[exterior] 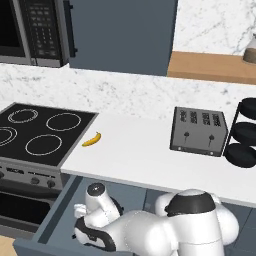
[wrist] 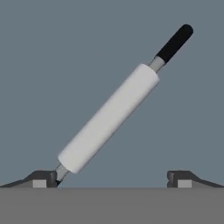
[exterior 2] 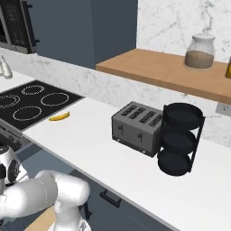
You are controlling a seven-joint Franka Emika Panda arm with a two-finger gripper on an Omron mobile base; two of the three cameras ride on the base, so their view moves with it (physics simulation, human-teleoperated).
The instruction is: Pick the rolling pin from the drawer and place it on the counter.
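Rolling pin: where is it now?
In the hand view the rolling pin lies diagonally on the drawer floor, below the open hand, its lower handle by one fingertip.

rolling pin (wrist: pixel 109 118) x1 | drawer (exterior: pixel 60 207) x1 | banana (exterior: pixel 92 140) x1 | toaster (exterior: pixel 197 131) x1 | three-tier rack (exterior 2: pixel 178 137) x1 | jar (exterior 2: pixel 199 52) x1 | stovetop rings (exterior: pixel 44 144) x4 | microwave (exterior: pixel 35 31) x1
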